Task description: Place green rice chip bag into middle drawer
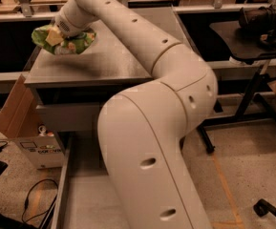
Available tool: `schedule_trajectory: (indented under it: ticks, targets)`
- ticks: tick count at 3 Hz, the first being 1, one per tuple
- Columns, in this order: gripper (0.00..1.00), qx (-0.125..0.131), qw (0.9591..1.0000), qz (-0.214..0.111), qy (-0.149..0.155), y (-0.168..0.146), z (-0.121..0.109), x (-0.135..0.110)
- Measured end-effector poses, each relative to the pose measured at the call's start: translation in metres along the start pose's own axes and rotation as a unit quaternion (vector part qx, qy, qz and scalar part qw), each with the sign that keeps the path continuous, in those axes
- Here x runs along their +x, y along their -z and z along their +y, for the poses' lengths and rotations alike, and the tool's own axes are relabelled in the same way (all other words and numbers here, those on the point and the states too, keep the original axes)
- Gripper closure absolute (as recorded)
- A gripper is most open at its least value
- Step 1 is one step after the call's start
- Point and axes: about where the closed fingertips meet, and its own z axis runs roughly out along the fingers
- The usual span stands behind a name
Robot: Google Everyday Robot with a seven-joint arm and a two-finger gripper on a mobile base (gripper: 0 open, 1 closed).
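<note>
The green rice chip bag (70, 44) is crinkled and bright green with orange-tan chip pictures. It hangs just above the far left corner of the grey cabinet top (109, 63) and casts a shadow there. My gripper (56, 34) is at the end of the white arm, shut on the bag's upper left part. The middle drawer (82, 199) stands pulled out low in front of the cabinet. Its left side wall and part of its flat bottom show; my arm hides the rest.
A closed drawer with a plain grey front (66, 116) sits under the cabinet top. An open white carton (39, 149) with a brown cardboard flap stands left of the cabinet, with cables on the floor. A black stand and table (252, 42) are at the right.
</note>
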Motion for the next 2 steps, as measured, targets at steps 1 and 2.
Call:
schedule_trajectory:
  ticks: [1, 2]
  targets:
    - [1.00, 0.019, 0.9993, 0.017, 0.026, 0.050, 0.012, -0.023]
    - [1.00, 0.026, 0.9990, 0.016, 0.031, 0.094, 0.029, -0.031]
